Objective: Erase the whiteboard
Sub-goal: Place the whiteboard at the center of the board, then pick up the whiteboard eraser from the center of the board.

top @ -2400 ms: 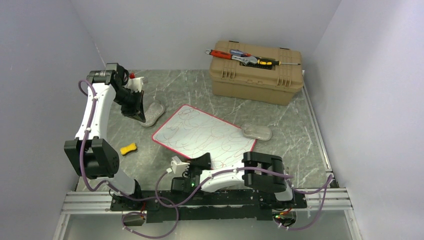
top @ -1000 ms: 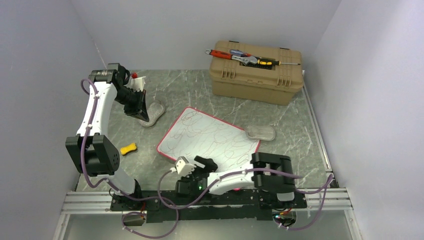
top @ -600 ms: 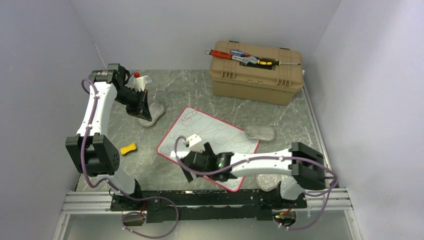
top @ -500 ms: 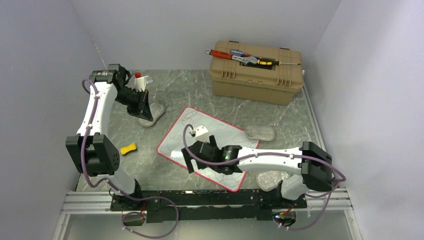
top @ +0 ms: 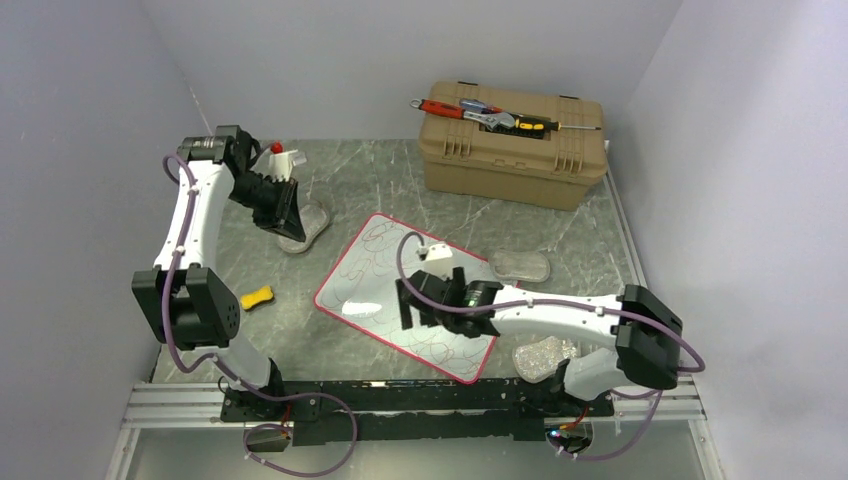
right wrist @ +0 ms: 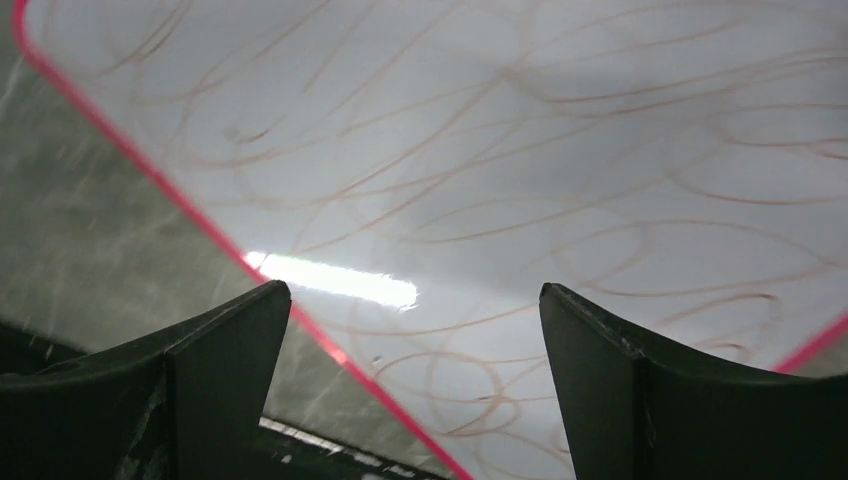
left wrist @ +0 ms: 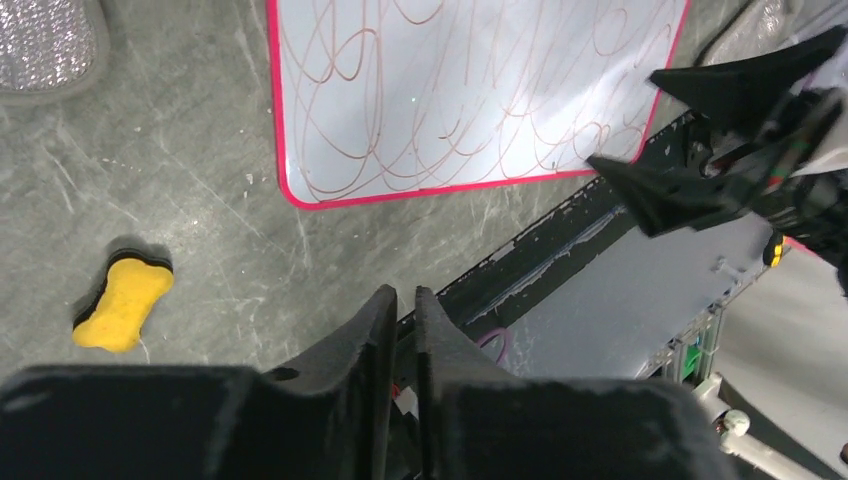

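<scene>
The whiteboard (top: 385,270) lies flat mid-table, glossy white with a thin red rim and covered in thin pen scribbles. My right gripper (top: 406,305) hovers over its middle, jaws wide open and empty. In the right wrist view the whiteboard (right wrist: 520,150) fills the frame between the parted fingers of the right gripper (right wrist: 408,290). My left gripper (top: 290,232) hangs at the far left beside a glittery grey pad (top: 308,222). In the left wrist view the left gripper (left wrist: 405,292) shows only a narrow gap, holding nothing, with the whiteboard (left wrist: 470,90) beyond.
A yellow bone-shaped sponge (top: 258,297) lies left of the board. A tan toolbox (top: 515,150) with hand tools on its lid stands at the back right. Two more glittery grey pads lie right of the board (top: 520,265) and near the right arm's base (top: 545,357).
My right arm has turned its gripper over the whiteboard and opened the jaws. The left gripper's jaws have parted slightly; the left arm has barely moved.
</scene>
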